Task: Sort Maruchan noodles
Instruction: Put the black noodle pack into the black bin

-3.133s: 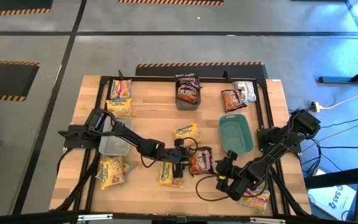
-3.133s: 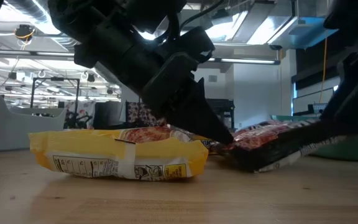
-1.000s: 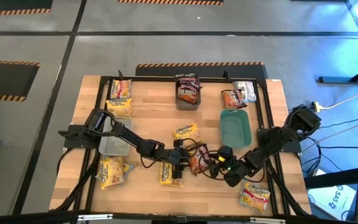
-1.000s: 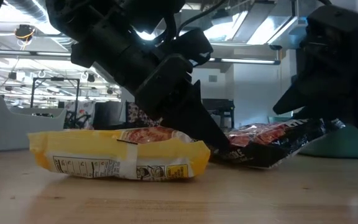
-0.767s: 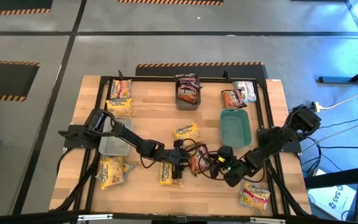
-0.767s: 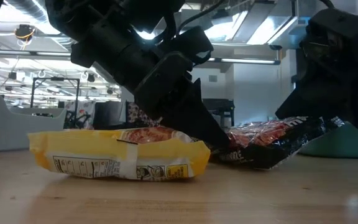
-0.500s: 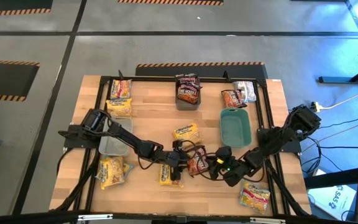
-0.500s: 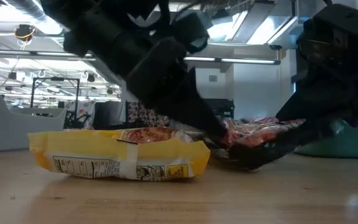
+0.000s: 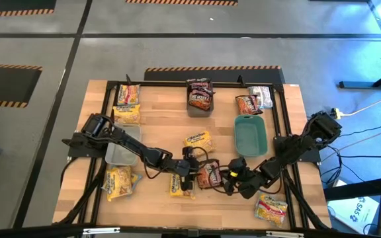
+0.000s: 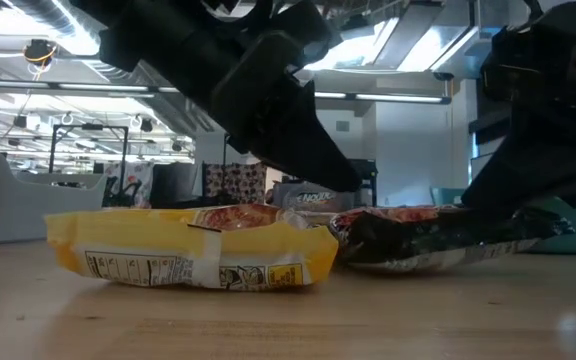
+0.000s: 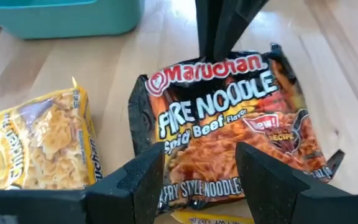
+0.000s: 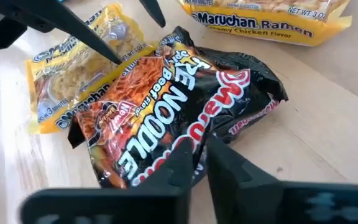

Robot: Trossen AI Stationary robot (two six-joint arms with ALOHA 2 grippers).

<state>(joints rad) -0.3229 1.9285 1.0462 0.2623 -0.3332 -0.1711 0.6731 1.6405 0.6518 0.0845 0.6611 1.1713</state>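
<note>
Our right pincer (image 12: 194, 152) is right beside the glossy black-and-red Fire Noodle packet (image 12: 166, 102) near the counter's (image 9: 157, 135) middle; left pincer (image 11: 194, 171) open. Next: grip it.

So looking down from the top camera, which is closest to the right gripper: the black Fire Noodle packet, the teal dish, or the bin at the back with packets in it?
1. Fire Noodle packet: right beside the right gripper, table middle.
2. Teal dish: just behind it, on the right side.
3. Bin with packets: at the back edge, farthest.

Yellow packet (image 11: 33, 149) cut off
</note>
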